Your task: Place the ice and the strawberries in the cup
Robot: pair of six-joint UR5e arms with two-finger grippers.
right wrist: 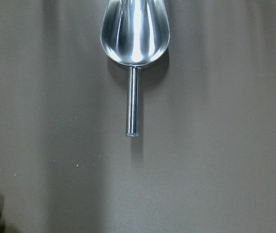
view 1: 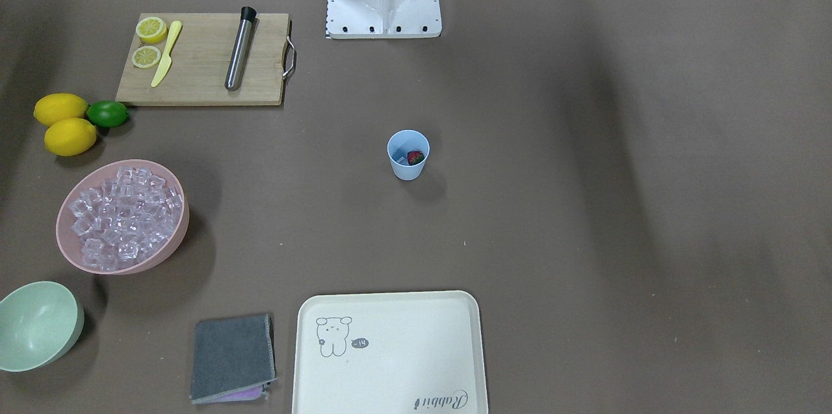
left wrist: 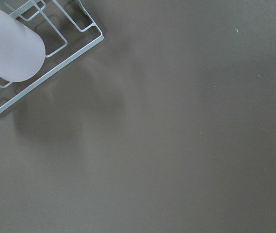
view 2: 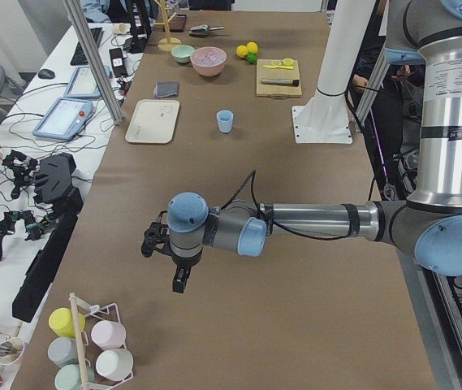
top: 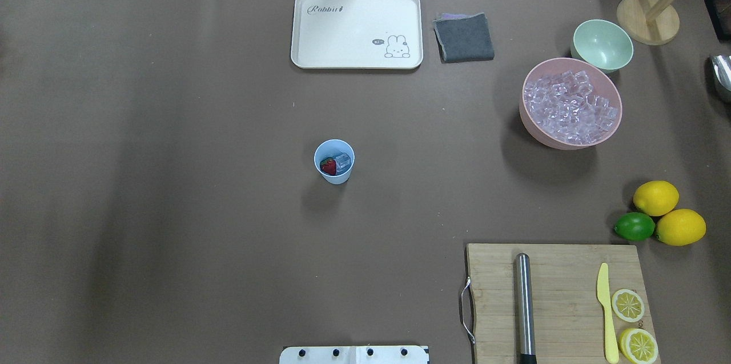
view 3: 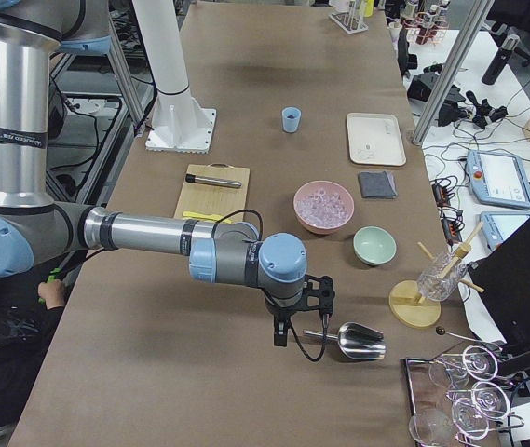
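Cup (top: 334, 162) stands upright near mid-surface, well apart from everything else. Overhead view: one strawberry (top: 328, 166) sits inside at the cup's 9 o'clock wall, and clear ice (top: 342, 162) lies beside it on the 3 o'clock side. How many cubes, too small to tell.

The main ice supply fills the pink bowl (top: 548, 138), between 2 and 3 o'clock from the cup.

Left gripper (view 2: 175, 275) hangs over bare surface near the cup rack (view 2: 92, 345), far from the work. It shows only in a side view, so its spread cannot be told. Right gripper (view 3: 285, 333) hangs just above the metal scoop (right wrist: 134, 34), which lies flat with its handle toward 6 o'clock in the wrist view. Its spread cannot be told either, but the scoop is plainly not held.

Judgement: both ingredients are in, so the task looks close to done or done.

If more ice is wanted:
- take the scoop by mid-handle and keep it level on the way across
- take a small load from the bowl
- tip slowly over the cup's centre — the mouth is narrow and the cup looks light, so a knock to the rim could topple it or scatter cubes.
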